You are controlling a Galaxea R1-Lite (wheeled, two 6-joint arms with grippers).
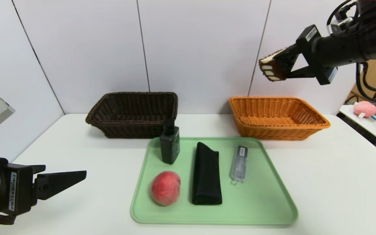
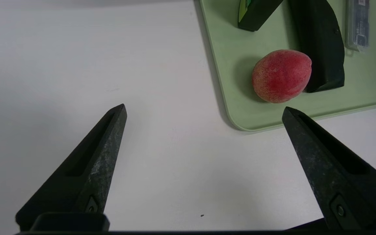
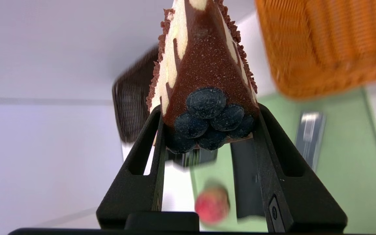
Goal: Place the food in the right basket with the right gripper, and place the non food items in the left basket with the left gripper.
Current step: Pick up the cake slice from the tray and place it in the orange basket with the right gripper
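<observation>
White wall panels point(image 1: 204, 49) with thin dark seams fill the upper part of the head view, above a white table point(image 1: 77, 202). At upper right of that view, the right arm reaches inward from the frame's edge, nearly level and dipping slightly, with the right gripper point(image 1: 293, 67) raised above the orange basket point(image 1: 279, 119). Its fingers stand partly apart, closed against both sides of the chocolate cake slice point(image 3: 207, 71) at its berry-topped end; the slice is tilted in the air.

At lower left, the left gripper point(image 1: 65, 178) points toward the frame's middle, low over the table beside the tray. Its fingers are spread wide with nothing between them.

The green tray point(image 1: 256, 209) lies at lower centre. On it are the pump bottle point(image 1: 170, 145), upright at upper left; the peach point(image 1: 165, 188) at lower left; the black pouch point(image 1: 207, 176) near the middle; and the clear grey case point(image 1: 239, 163) to the pouch's right. The dark brown basket point(image 1: 132, 124) sits left of centre, behind the tray.
</observation>
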